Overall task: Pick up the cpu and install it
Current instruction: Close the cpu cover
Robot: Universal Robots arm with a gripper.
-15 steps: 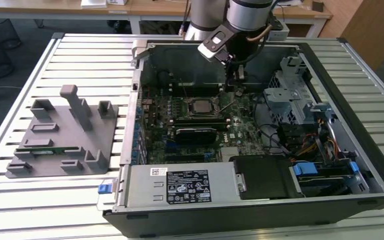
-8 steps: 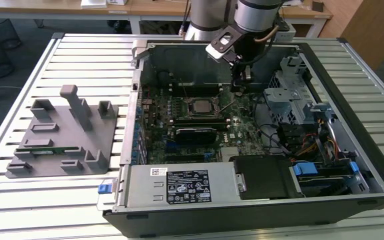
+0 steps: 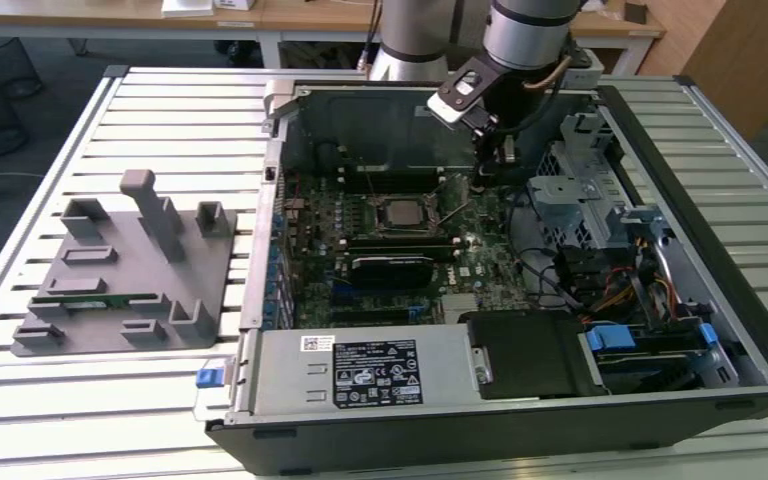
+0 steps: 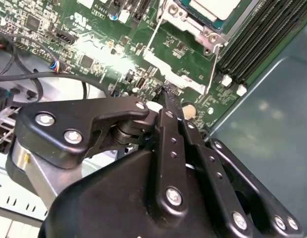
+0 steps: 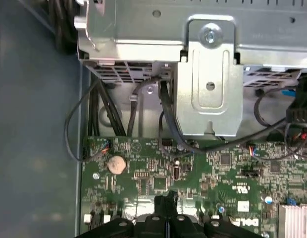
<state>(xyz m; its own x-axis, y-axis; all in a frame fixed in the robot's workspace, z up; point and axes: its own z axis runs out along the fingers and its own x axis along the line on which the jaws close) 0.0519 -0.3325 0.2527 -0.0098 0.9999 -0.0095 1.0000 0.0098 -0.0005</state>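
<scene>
The cpu, with a pale silver top and a thin tan edge, lies in the metal-framed socket on the green motherboard. In the exterior view the socket sits mid-board inside the open computer case. My gripper hangs over the board toward the exterior view's right of the socket, apart from the cpu. Both wrist views show its black fingertips pressed together with nothing between them. A thin metal lever runs along the socket's side, close to the gripper.
A grey fixture holding a green memory stick stands on the slatted table at the exterior view's left. Inside the case are a metal drive bracket, black cables, a coin battery and memory slots.
</scene>
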